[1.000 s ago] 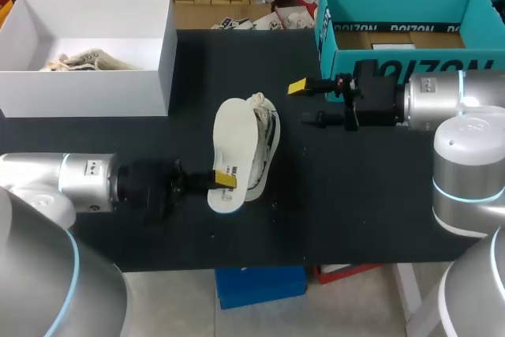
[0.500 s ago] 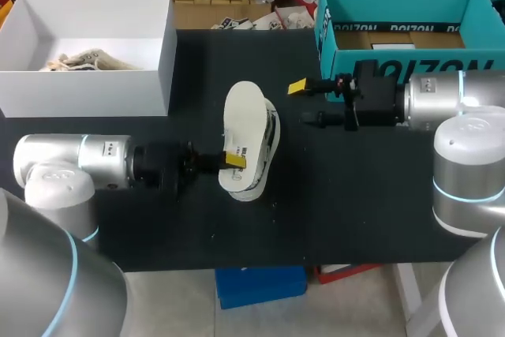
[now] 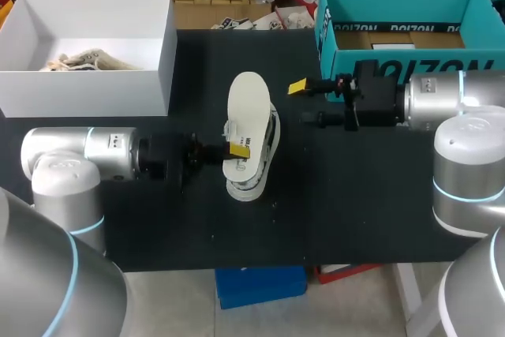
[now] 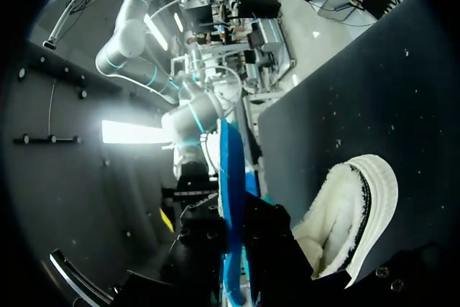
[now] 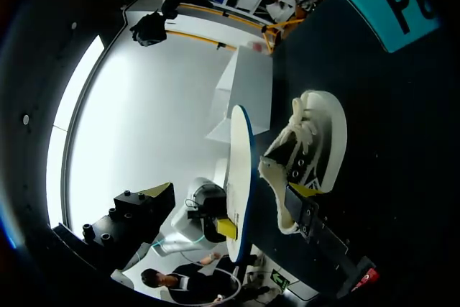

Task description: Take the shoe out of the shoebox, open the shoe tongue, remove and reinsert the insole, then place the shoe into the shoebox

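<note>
Two boxes, head view: you have a teal shoebox [image 3: 410, 59] at the far right of the counter [image 3: 347, 195] and a white box [image 3: 87, 94] at the far left, well apart.
One shoe, head view: the shoe [image 3: 271, 141] lies on the counter between the boxes, outside the shoebox.
One insole, head view: the white insole [image 3: 246, 108] sits over the shoe, covering most of it.
Left jaws, head view: closed on the insole's edge from two sides.
Right jaws, head view: spread wide with nothing in them, just in front of the shoebox and apart from the shoe.
Left wrist view: you see the insole [image 4: 230, 199] edge-on with a blue underside, clamped in the jaws, and the one shoe [image 4: 352, 213] beside it.
Right wrist view: one shoe [image 5: 313, 149] with the insole [image 5: 238, 177] upright beside it, well ahead of the open jaws.
Surface: a black counter with pale specks.
</note>
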